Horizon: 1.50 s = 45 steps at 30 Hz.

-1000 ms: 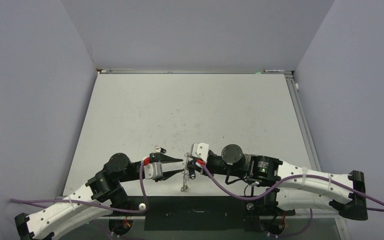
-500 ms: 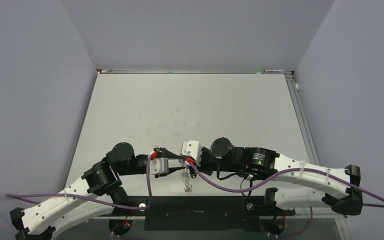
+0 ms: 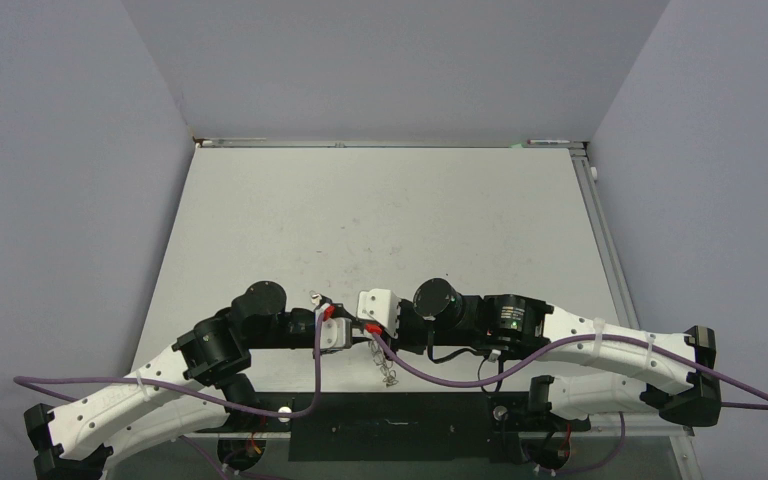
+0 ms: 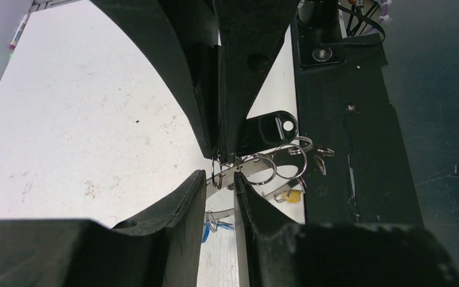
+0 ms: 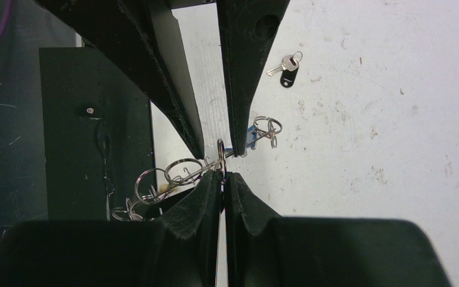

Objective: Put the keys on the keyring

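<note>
The keyring [image 4: 257, 169], a flat silver ring rimmed with wire loops, hangs low over the table's near edge between both grippers. My right gripper [image 5: 223, 174] is shut on its edge. My left gripper [image 4: 220, 179] faces it tip to tip, jaws a narrow gap apart, with the ring's flat band crossing that gap. On the ring hang a black-headed key [image 4: 272, 128], a yellow one [image 4: 294, 196] and a blue one [image 4: 210, 226]. Another black-headed key [image 5: 285, 67] lies loose on the table, just beyond the left gripper [image 3: 350, 325]. The ring's lower loops [image 3: 388, 368] dangle below the grippers.
The white table [image 3: 380, 220] stretches away behind the grippers, enclosed by grey walls on three sides. A black mounting plate [image 3: 400, 425] runs along the near edge, directly under the hanging loops.
Both arms have turned their grippers a little, almost in place. The left gripper has stayed by the keyring and its jaws have narrowed around it. The right gripper has stayed shut on the ring.
</note>
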Motion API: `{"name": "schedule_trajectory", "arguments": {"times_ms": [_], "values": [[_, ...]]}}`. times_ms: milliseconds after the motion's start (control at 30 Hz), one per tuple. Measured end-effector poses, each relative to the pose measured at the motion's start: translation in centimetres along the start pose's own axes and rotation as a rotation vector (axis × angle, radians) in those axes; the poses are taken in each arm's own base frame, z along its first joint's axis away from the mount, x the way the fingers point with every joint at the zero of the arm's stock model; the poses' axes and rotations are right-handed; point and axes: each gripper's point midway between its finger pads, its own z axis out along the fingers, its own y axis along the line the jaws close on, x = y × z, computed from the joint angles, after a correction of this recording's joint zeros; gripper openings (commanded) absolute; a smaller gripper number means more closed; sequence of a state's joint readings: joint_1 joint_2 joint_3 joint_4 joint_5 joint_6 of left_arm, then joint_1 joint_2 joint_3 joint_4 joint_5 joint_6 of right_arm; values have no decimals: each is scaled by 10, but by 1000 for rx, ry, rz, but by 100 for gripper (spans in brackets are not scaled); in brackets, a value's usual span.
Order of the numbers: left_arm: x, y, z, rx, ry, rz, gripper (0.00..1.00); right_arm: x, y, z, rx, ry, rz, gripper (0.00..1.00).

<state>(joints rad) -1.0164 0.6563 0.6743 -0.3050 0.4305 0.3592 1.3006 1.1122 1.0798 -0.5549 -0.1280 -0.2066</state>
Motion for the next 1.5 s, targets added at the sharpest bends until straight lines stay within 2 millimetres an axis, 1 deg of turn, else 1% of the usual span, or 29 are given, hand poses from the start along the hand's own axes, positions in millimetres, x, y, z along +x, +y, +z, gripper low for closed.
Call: {"name": "schedule_trajectory", "arguments": {"times_ms": [200,367,467,500,667,700,733,767,800,833,867,933,1033,1100,1200,1233,1333,1467,1500], "values": [[-1,-1,0,1,-5,3,12,1,4,3,-13,7,-6,5],[-4,0,-1,-2,-14,8,9,-6,8,1,-26,-10,-12,5],[-5,0,-1,-3,-18,10,1,-7,8,0,-28,-15,-13,5],[-5,0,-1,-3,-19,10,0,-7,8,0,-28,-16,-13,5],[-7,0,-2,-7,-29,11,0,-8,9,0,-35,-18,-17,6],[-7,0,-2,-11,-38,11,0,-8,9,0,-34,-21,-17,12],[-8,1,-3,-19,-51,14,0,-9,9,0,-33,-24,-17,25],[-9,1,-4,-30,-69,17,0,-11,8,0,-30,-33,-16,35],[-10,1,-7,-45,-91,18,0,-15,7,-1,-25,-49,-13,44],[-11,2,-9,-57,-108,18,0,-20,6,-3,-19,-72,-10,51],[-13,4,-12,-74,-132,21,0,-26,5,-6,-11,-103,-8,55],[-16,7,-16,-107,-176,18,0,-38,2,-15,12,-177,-7,58],[-23,14,-21,-147,-229,10,0,-53,-3,-37,55,-292,2,58],[-26,18,-22,-163,-255,-5,0,-62,-6,-49,80,-362,13,57],[-31,24,-25,-187,-304,-27,0,-67,-7,-60,97,-442,27,51],[-32,26,-26,-194,-319,-35,0,-68,-7,-62,98,-458,34,49],[-37,30,-29,-204,-359,-50,0,-67,-6,-59,99,-478,47,46],[-45,26,-30,-181,-394,-53,0,-62,-5,-48,93,-464,60,45],[-47,25,-31,-173,-406,-50,0,-61,-4,-45,90,-460,60,44]]}}
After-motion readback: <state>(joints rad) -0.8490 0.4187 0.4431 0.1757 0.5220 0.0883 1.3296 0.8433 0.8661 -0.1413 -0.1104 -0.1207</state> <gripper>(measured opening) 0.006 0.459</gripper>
